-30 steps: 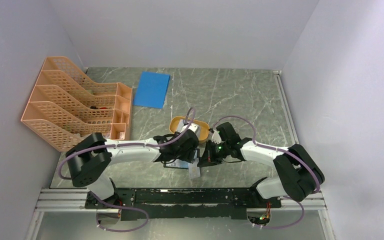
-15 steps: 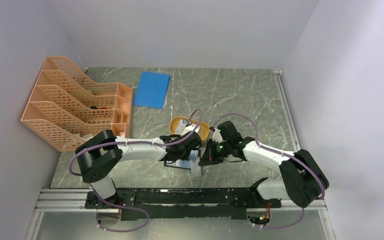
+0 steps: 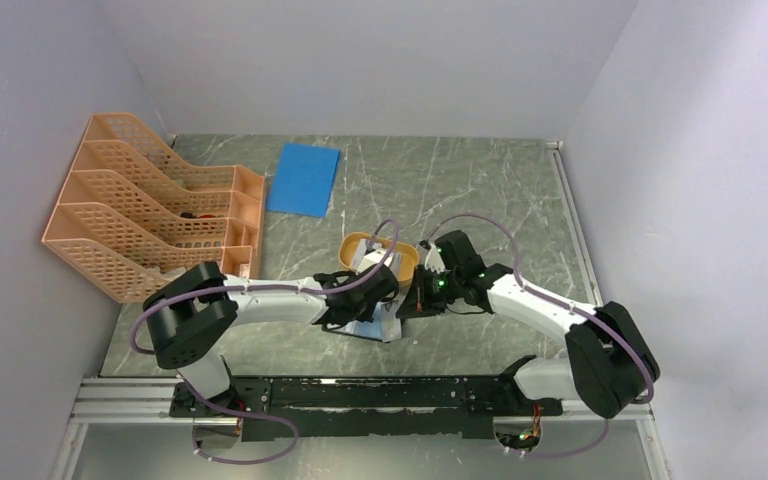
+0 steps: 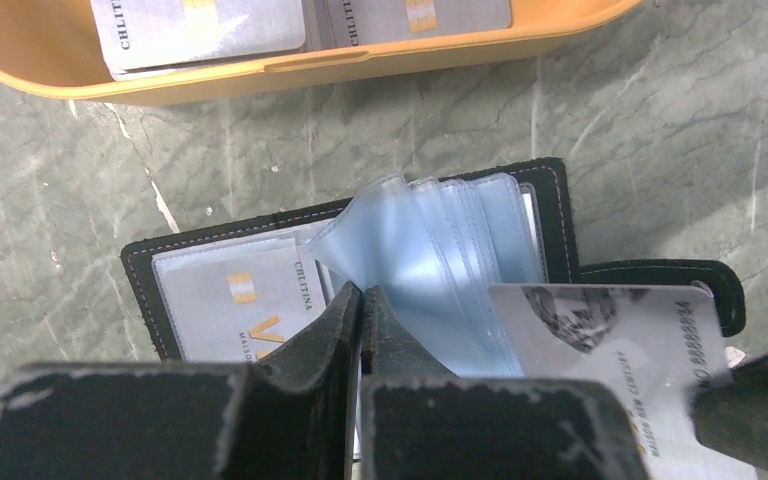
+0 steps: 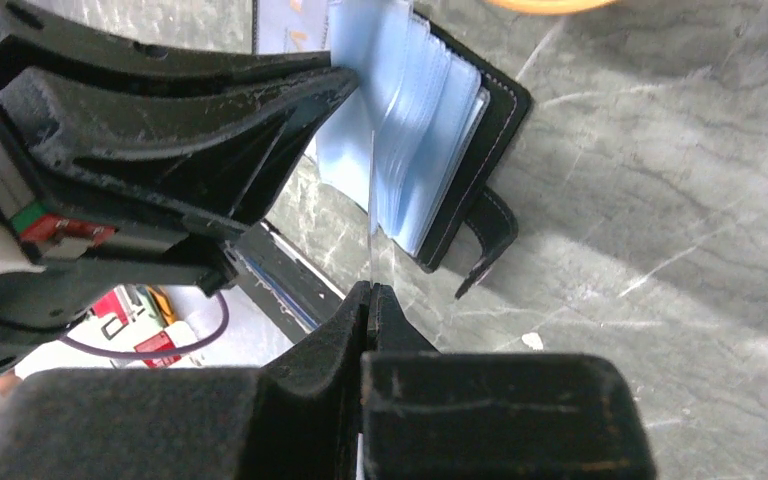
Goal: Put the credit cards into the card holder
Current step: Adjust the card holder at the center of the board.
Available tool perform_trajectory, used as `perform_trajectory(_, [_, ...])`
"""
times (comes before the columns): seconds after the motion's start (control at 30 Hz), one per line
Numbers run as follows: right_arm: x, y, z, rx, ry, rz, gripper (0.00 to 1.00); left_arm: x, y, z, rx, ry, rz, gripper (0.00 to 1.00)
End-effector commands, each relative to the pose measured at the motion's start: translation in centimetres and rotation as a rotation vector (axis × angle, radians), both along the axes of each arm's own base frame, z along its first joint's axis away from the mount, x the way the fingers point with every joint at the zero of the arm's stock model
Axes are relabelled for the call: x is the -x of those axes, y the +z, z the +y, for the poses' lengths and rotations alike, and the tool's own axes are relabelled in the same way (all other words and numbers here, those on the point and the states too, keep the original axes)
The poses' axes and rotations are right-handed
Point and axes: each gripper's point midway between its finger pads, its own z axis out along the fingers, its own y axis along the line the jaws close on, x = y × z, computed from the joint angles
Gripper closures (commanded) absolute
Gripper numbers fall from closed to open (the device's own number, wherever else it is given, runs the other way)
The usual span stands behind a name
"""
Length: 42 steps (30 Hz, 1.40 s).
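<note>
Our right tool (image 5: 370,290) is clenched on one credit card (image 4: 610,340). The card is thin, stiff and slick, so we judge a grip on its long edge best, feeding it in edge-on. Our left tool (image 4: 360,295) is clenched at the floppy clear pockets (image 4: 430,260); whether it pinches a leaf we cannot quite tell. Both arms reach low, wrists turned inward over the open card holder (image 4: 558,220) on the tabletop (image 4: 660,120). Beyond, more credit cards (image 4: 200,30) lie in the orange dish (image 4: 360,72).

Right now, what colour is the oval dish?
The dish is orange, clearest in the left wrist view.
</note>
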Motion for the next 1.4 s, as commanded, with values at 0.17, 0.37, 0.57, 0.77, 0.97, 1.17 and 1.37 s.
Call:
perform_trajectory(0.17, [-1.2,-0.4,1.3,-0.036,0.018,0.012,1.0,0.6,-0.3,1.0,-0.001,0.021,0.007,0.95])
perform_trajectory(0.37, [-1.0,-1.4,1.4,-0.033,0.021,0.043,1.0,0.7,-0.1,0.9,0.007,0.021,0.01,0.95])
perform_trajectory(0.57, [-1.1,-1.3,1.8,-0.054,0.028,0.045,1.0,0.7,0.3,0.6,0.026,0.019,0.012,0.95])
perform_trajectory(0.77, [-2.3,-1.2,0.1,0.062,-0.04,-0.024,1.0,0.6,0.5,0.7,0.019,0.022,0.005,0.95])
perform_trajectory(0.97, [-2.6,0.5,0.4,0.032,-0.035,-0.051,1.0,0.7,0.3,0.8,0.022,0.022,0.009,0.95])
perform_trajectory(1.17, [-2.5,1.0,1.9,-0.058,-0.005,-0.009,1.0,0.7,0.4,0.9,0.023,0.027,0.006,0.95])
perform_trajectory(1.37, [-2.3,0.0,2.3,-0.084,-0.009,0.057,1.0,0.8,0.3,1.0,0.026,0.032,0.011,0.95])
